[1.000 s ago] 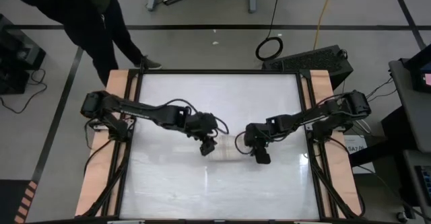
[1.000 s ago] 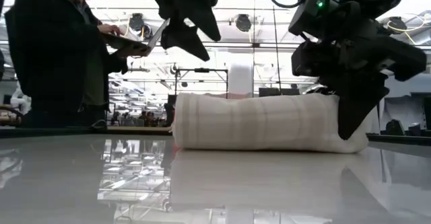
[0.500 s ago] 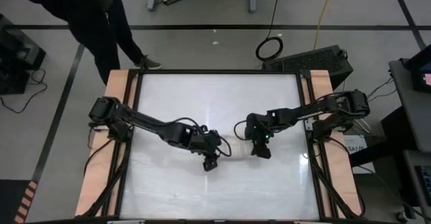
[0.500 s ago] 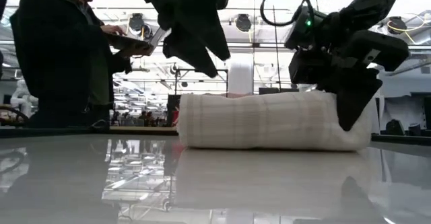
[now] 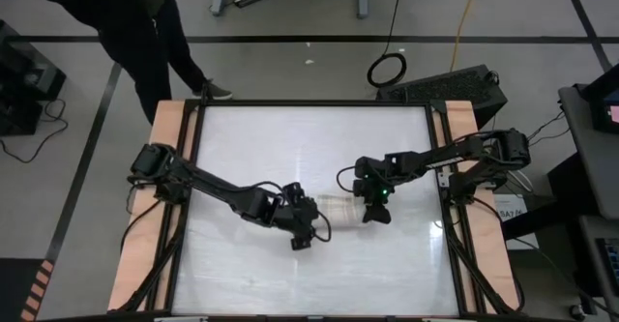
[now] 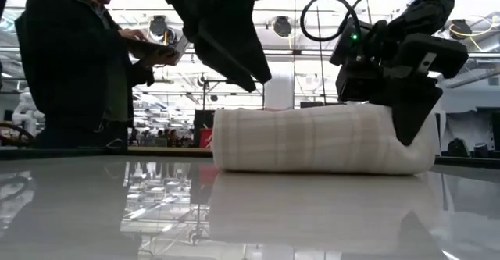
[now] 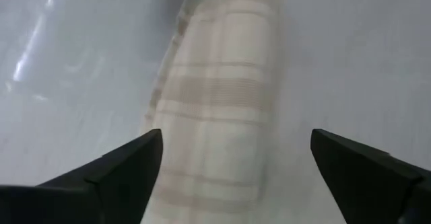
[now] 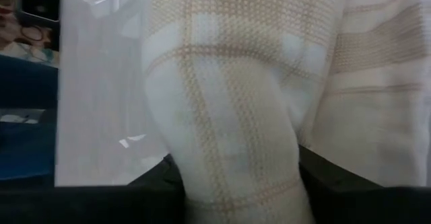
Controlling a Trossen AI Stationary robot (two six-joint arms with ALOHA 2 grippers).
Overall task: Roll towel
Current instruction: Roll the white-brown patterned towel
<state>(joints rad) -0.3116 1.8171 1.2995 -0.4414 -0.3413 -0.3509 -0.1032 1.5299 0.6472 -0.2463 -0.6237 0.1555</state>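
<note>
The towel (image 5: 338, 209) lies rolled up as a thick cream roll with tan plaid stripes (image 6: 320, 139), resting on its long side on the white table, its length running left to right. My left gripper (image 5: 302, 235) is open and hangs above the roll's left end (image 6: 226, 33). In the left wrist view (image 7: 236, 183) its two fingers stand wide apart with the roll (image 7: 215, 109) ahead of them, touching nothing. My right gripper (image 5: 375, 211) is at the roll's right end (image 6: 410, 112), shut on it. My right gripper holds the towel roll's right end (image 8: 229, 130) between its two fingers (image 8: 316, 180), one on each side of the roll. The fingers come from above, slanting down, and lie across the roll. The roll rests on the table along its length.
A person (image 6: 70, 65) in dark clothes stands beyond the table's far left corner with a laptop. The table has wooden side rails (image 5: 169, 167) at the left and right. The bare white tabletop (image 5: 309, 138) stretches toward the far edge.
My left gripper has moved from beside the roll's left end toward the table's near edge and stayed open. My right gripper has barely moved. The rolled towel has slid a little toward the table's right edge and kept its shape.
</note>
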